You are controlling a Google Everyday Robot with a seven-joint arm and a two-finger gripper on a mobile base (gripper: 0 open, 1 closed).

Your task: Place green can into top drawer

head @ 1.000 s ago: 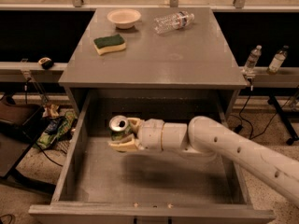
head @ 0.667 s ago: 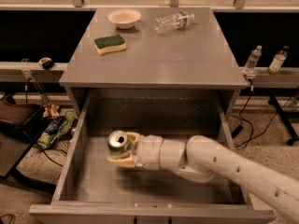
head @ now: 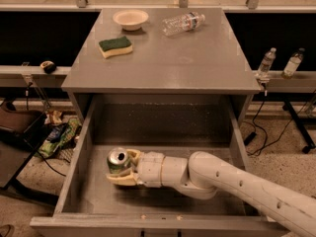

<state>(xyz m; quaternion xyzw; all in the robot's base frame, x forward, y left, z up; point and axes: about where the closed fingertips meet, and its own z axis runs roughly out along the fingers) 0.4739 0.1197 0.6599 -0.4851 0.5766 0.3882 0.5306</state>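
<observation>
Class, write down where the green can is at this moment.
In the camera view, the green can is inside the open top drawer, toward its left side, between the gripper's fingers.

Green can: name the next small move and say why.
Probably open the pincer further to let go of the green can in the top drawer. The pincer is opening around it, top up, inside the open drawer near its left wall; whether it touches the floor cannot be told.

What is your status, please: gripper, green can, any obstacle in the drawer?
Gripper inside top drawer, opening around green can. Can upright, left part of drawer, being released. Nothing else seen in drawer, nothing in the way.
</observation>
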